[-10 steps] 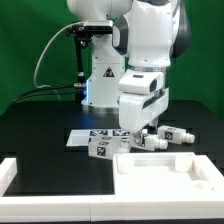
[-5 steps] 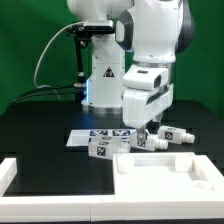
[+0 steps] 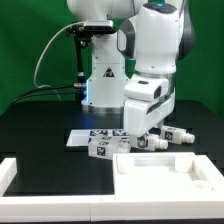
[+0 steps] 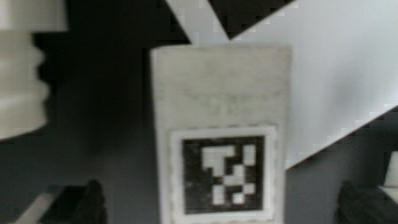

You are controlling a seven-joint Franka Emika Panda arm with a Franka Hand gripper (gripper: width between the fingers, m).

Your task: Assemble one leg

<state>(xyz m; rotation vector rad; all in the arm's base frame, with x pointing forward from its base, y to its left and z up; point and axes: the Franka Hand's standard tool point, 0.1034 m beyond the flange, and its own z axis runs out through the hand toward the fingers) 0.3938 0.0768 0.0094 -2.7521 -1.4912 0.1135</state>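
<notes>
In the wrist view a white oblong leg [image 4: 222, 120] with a black-and-white tag lies lengthwise between my two dark fingertips [image 4: 79, 205]. My gripper [image 4: 222, 206] is open, and the fingers stand well apart on either side of the leg without touching it. In the exterior view the gripper [image 3: 140, 133] hangs low over the table, just behind the tray-like piece, and partly hides a leg [image 3: 152, 141] below it. Another leg [image 3: 103, 147] lies to the exterior view's left, and one more [image 3: 178, 135] to its right.
The large white tray-like piece [image 3: 168, 176] with a raised rim lies at the front right. The marker board [image 3: 88, 136] lies flat behind the legs. A white rim [image 3: 10, 174] runs along the front left. The robot base [image 3: 100, 75] stands behind.
The arm's hand has shifted a little down and toward the exterior view's right. The legs and the tray-like piece have not moved.
</notes>
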